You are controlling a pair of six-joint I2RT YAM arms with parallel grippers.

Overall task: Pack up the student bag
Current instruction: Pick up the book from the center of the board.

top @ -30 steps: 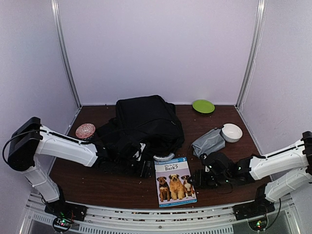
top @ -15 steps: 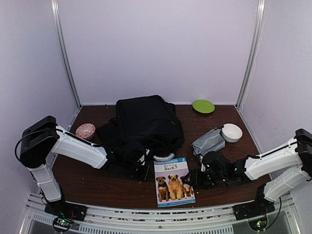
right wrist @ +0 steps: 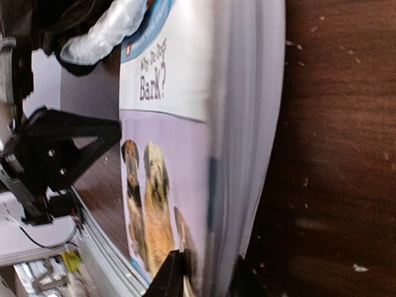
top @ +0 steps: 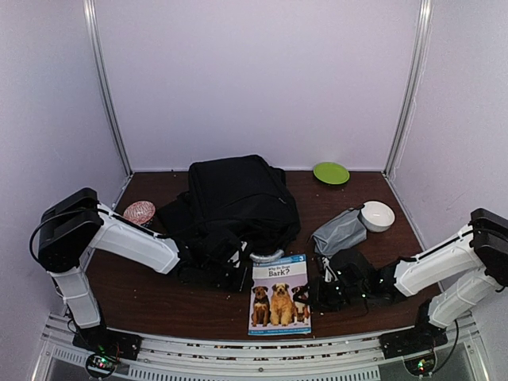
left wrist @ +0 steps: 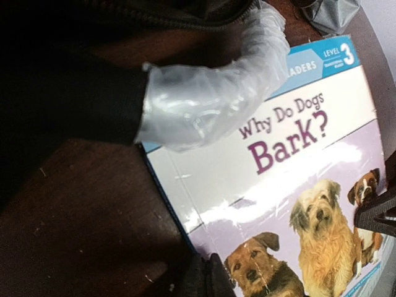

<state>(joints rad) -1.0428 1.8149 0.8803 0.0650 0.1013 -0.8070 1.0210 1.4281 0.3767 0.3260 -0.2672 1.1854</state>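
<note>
1. Top external view, from where I stand: the bag (top: 238, 194) lies slumped just behind the book (top: 279, 295). It is black and bulky, and its near edge reaches the book's far left corner.
2. The book lies on the table (top: 151, 298) with its cover up, showing three dogs and the title "Why Do Dogs Bark?".
3. The left gripper (top: 236, 275) sits low just left of the book's far left corner, tucked against the bag. The left wrist view shows its fingertips (left wrist: 207, 279) pressed together with nothing between them, at the book's left edge.
4. The right gripper (top: 311, 295) is at the book's right edge. In the right wrist view its fingers (right wrist: 174, 275) sit on either side of that edge, one on the cover and the other on the table side, closing on the book. The edge itself is blurred.
5. A roll (top: 267, 255) wrapped in clear plastic lies across the book's far edge, curving out from under the bag.
6. A grey pouch (top: 339, 232) lies behind and to the right of the book, with a white bowl (top: 377, 215) just beyond it.
7. A green plate (top: 331, 172) sits well behind the book, by the back wall.
8. A pink disc (top: 139, 212) lies well to the book's left, close to the bag's left side.
</note>
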